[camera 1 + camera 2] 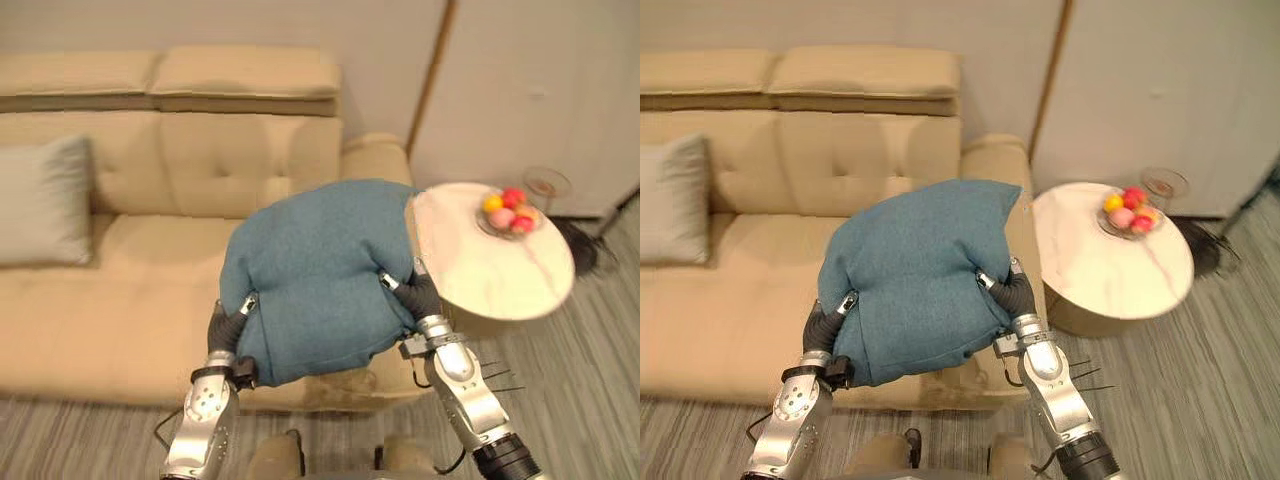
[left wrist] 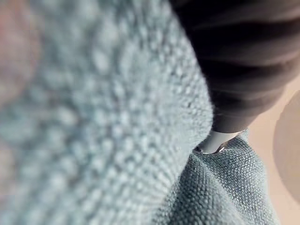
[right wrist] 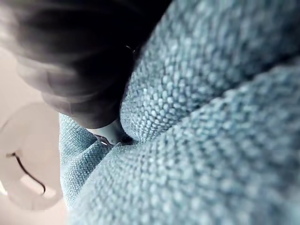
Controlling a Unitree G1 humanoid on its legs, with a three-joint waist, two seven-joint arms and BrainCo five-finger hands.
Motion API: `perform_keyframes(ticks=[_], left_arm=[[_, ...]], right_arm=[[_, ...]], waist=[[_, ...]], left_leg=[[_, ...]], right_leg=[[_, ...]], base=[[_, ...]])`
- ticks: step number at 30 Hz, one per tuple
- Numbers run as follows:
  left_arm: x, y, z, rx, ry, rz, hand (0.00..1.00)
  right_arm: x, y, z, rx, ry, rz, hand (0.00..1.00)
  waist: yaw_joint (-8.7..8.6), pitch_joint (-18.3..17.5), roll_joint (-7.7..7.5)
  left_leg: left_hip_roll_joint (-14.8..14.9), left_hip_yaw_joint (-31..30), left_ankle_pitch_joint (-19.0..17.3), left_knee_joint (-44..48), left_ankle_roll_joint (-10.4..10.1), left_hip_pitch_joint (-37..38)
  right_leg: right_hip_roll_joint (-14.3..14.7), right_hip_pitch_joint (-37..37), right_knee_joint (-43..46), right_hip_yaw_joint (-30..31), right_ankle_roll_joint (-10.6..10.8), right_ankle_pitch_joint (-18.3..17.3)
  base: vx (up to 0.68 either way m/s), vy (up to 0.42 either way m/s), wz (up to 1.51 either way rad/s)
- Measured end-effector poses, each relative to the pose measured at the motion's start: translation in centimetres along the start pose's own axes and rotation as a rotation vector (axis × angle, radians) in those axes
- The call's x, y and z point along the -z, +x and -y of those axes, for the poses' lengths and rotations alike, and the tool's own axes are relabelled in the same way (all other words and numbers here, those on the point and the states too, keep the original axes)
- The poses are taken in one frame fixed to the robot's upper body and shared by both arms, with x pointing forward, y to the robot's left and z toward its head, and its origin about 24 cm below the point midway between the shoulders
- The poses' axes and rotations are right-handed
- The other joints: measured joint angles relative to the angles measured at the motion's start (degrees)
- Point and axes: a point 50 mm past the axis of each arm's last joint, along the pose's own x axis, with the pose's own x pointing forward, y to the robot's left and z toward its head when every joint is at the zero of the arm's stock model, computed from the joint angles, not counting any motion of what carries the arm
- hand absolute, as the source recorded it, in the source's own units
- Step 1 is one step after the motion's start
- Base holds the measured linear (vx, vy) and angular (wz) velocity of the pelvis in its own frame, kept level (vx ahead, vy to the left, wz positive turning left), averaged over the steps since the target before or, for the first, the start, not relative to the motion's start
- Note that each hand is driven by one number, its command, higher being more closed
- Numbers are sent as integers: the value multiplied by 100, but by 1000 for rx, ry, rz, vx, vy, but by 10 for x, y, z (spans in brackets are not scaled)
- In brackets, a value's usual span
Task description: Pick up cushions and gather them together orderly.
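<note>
A large blue cushion [image 1: 320, 270] hangs in the air over the right end of the beige sofa [image 1: 120, 300], squeezed between my two hands. My left hand [image 1: 225, 325] presses into its lower left side and my right hand [image 1: 420, 295] into its right side, each sunk into a dent in the cloth. Up close, the blue weave [image 2: 93, 117] lies against the left hand's dark cover [image 2: 243, 61], and it [image 3: 211, 117] folds round the right hand [image 3: 84, 61] as well. A pale grey cushion [image 1: 40, 200] leans upright against the sofa's backrest at the far left.
A round white marble side table [image 1: 500, 270] stands just right of the sofa's arm, close to my right hand. On it sit a bowl of coloured fruit [image 1: 508, 212] and a glass [image 1: 546, 183]. Striped grey carpet [image 1: 590, 360] lies in front.
</note>
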Motion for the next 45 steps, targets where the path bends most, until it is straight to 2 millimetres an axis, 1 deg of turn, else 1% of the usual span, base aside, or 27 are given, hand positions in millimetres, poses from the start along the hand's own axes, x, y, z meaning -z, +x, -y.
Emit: perform_keyframes(ticks=[1,2,3,6,8,10,13,15,18,21,23,24,25,26,28,30,32,33,34,35,36,38,39,40,42,43,45], left_arm=[[2,-2,1,-1,-8,-6,100],[2,-2,2,0,-10,-7,100],[1,0,5,11,-16,-7,100],[2,-2,18,58,-39,-9,100],[-1,-1,20,74,-48,5,100],[-2,0,23,95,-49,13,100],[-5,4,21,113,-24,22,100],[-5,4,20,113,-19,22,100],[-5,4,20,113,-19,23,100],[-5,4,20,115,-18,21,100],[-3,2,23,133,-12,6,100],[-2,2,24,139,-9,3,100],[-1,1,24,142,-6,-3,100],[0,1,24,144,-2,-5,100],[1,0,22,172,34,-16,100],[7,1,24,182,44,-42,100],[11,2,25,188,51,-57,100],[12,2,27,196,54,-63,100],[14,2,30,211,56,-67,100],[16,3,34,213,47,-75,100],[15,5,41,242,43,-65,100],[14,9,47,249,36,-61,100],[18,8,47,248,30,-82,100],[21,4,46,246,26,-94,100],[21,1,45,235,10,-93,100],[16,3,45,228,-4,-71,100],[12,3,42,208,-19,-42,100]], right_arm=[[6,-1,3,16,-6,-30,100],[9,-1,4,24,-6,-41,100],[10,-2,8,43,-8,-51,100],[8,-4,19,93,-8,-45,100],[6,-8,21,106,-2,-35,100],[2,-13,23,122,7,-18,100],[3,-14,20,148,46,-15,100],[3,-13,17,149,62,-12,100],[3,-12,16,145,66,-9,100],[3,-12,16,145,65,-9,100],[5,-16,17,152,63,-23,100],[6,-17,18,155,62,-28,100],[10,-21,20,161,58,-45,100],[12,-23,20,163,56,-55,100],[19,-32,20,174,62,-91,100],[20,-36,24,181,52,-101,100],[22,-38,25,182,50,-109,100],[25,-43,26,192,59,-126,100],[28,-49,30,212,65,-145,100],[29,-50,34,224,58,-151,100],[29,-54,42,254,54,-156,100],[31,-57,45,275,59,-174,100],[32,-61,46,282,60,-185,100],[28,-62,45,280,63,-168,100],[16,-61,42,271,66,-113,100],[9,-57,41,264,65,-76,100],[3,-52,39,256,70,-45,100]], waist=[[-1,6,95],[-7,12,115],[-56,31,51],[-236,43,-65],[-358,24,-45],[-367,-86,67],[-319,-162,-209],[-283,-169,-226],[-266,-174,-233],[-269,-210,-277],[-477,-205,-303],[-508,-206,-309],[-548,-201,-307],[-570,-193,-287],[-691,-170,-258],[-759,-165,-299],[-887,-179,-320],[-934,-230,-377],[-973,-300,-436],[-928,-318,-262],[-977,-346,-108],[-968,-322,-49],[-951,-302,-57],[-909,-303,-61],[-767,-363,-25],[-666,-372,-36],[-586,-369,-105]], left_leg=[[187,185,370,-552,81,87],[317,416,200,-773,114,140],[453,1125,-200,-731,386,-7],[349,2067,-318,506,537,-177],[309,2271,-514,959,538,19],[277,2312,-872,105,250,685],[72,2350,-732,182,403,547],[13,2341,-892,459,506,481],[-41,2402,-1155,710,580,392],[-167,2486,-1434,952,707,258],[-414,2230,-1549,954,809,385],[-479,2153,-1579,955,860,436],[-544,2048,-1615,860,932,637],[-540,1976,-1612,833,979,717],[-518,1666,-1657,591,982,1100],[-523,1543,-1660,306,922,1475],[-532,1450,-1687,195,813,1725],[-585,1399,-1774,134,679,1909],[-671,1337,-1855,57,549,2046],[-540,1318,-1874,38,506,2048],[-384,1411,-1915,366,154,1874],[-136,1612,-1898,1450,-145,1528],[168,1888,-1686,2650,-471,1270],[447,2230,-1747,3384,-392,1171],[823,2783,-2046,3831,158,947],[905,2920,-2200,3688,421,752],[875,2840,-2320,2995,579,494]], right_leg=[[84,10,-175,-233,-129,164],[103,12,-216,-383,-193,243],[-7,15,-391,-649,-258,401],[-464,51,-861,-1111,-325,750],[-588,96,-1102,-1280,-264,881],[-554,100,-1375,-1397,-24,1077],[-685,142,-1667,-1358,126,1451],[-767,257,-1755,-1369,199,1562],[-865,260,-1758,-1315,274,1582],[-1052,-23,-1297,-1199,402,1312],[-1326,-178,-423,-1163,150,800],[-1398,-234,-128,-1111,127,785],[-1517,-609,911,-880,73,820],[-1505,-754,1193,-823,29,698],[-1072,-965,1269,-702,92,238],[-740,-1133,656,-839,71,291],[-545,-1160,-145,-1070,-38,634],[-453,-1057,-503,-1334,-229,1122],[-410,-902,-760,-1320,-631,1672],[-314,-919,-692,-1403,-600,1634],[-253,-862,-678,-1562,-682,1492],[-107,-571,-805,-1673,-776,1423],[45,-90,-1005,-1595,-807,1348],[145,303,-1144,-1394,-761,1182],[262,541,-1250,-970,-754,989],[275,546,-1273,-727,-791,938],[234,560,-1275,-227,-755,915]], base=[[-383,-196,83],[-379,-178,103],[-409,-142,102],[-305,-26,99],[-234,93,77],[-116,156,49],[-73,150,40],[-46,166,11],[-58,169,-9],[-18,170,-10],[72,143,50],[222,146,55],[232,128,36],[278,113,45],[264,-13,60],[283,-71,48],[409,-105,52],[596,-166,62],[523,-156,35],[595,-160,35],[458,-116,17],[420,-110,14],[379,-97,-20],[435,-89,-49],[293,-6,-89],[199,43,-92],[177,92,-112]])
